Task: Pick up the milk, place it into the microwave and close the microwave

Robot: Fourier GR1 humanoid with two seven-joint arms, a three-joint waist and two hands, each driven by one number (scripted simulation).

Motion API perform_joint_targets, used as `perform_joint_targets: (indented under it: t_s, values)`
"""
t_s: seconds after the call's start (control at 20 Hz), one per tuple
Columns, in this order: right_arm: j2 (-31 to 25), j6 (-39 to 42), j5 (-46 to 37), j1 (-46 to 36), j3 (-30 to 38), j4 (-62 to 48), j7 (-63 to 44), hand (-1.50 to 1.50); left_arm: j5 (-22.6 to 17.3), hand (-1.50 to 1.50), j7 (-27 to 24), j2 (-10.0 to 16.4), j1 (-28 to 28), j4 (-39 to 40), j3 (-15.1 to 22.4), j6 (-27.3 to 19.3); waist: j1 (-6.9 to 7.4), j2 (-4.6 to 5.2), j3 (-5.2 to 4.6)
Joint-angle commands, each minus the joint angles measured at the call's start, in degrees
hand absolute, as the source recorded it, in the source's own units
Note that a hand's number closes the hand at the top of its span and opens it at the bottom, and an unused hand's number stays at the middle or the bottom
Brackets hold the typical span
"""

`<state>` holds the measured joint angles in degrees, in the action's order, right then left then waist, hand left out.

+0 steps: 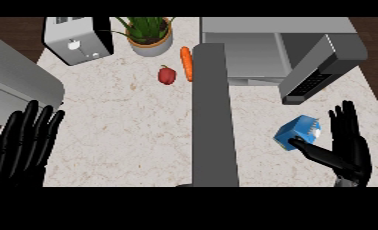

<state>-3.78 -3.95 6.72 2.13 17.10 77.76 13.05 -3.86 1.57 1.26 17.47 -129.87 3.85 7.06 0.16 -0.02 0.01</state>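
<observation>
The blue milk carton (297, 133) sits tilted near the counter's (125, 124) right front corner, pale top angled toward the right edge. The right hand (350, 148) is spread flat beside it, thumb touching the carton, grasping nothing.

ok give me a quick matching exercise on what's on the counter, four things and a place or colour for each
Things:
1. milk
2. carrot
3. toaster
4. plant

Place or colour:
a. green, in a pale pot
b. silver, at the far left
c. blue, next to the right hand
d. orange, lying flat

Pairs: 1-c, 2-d, 3-b, 4-a
</observation>
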Motion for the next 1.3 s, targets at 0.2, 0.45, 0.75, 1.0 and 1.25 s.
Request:
perform_joint_targets:
  t_s: [0.2,0.45,0.75,1.0,1.25]
  values:
    - [1.1,1.7,1.4,-3.1,1.1,-15.8,12.7,-1.50,-0.5,-1.50,-1.3,0.4,0.8,0.4,-1.0,0.8,0.15,0.04,0.01]
    - [-1.4,5.5,2.3,-2.0,2.0,-22.2,18.2,-1.50,0.9,-1.50,1.3,-0.5,0.1,-1.1,0.8,0.0,-0.04,0.01,0.00]
    - [-4.7,5.2,1.5,-13.0,3.3,-41.2,26.0,-1.50,2.2,-1.50,-2.0,-1.2,4.1,-0.6,3.2,0.2,0.29,0.04,0.01]
    - [-4.9,2.4,-5.9,-11.0,-0.9,-41.5,36.5,1.50,-1.4,-1.50,1.6,0.6,1.6,-3.8,-0.5,1.3,0.33,0.07,0.03]
    - [-3.0,13.4,0.3,-14.5,-0.3,-40.1,35.1,1.50,1.4,-1.50,-2.8,-1.2,2.8,1.1,1.5,0.8,0.08,-0.03,-0.01]
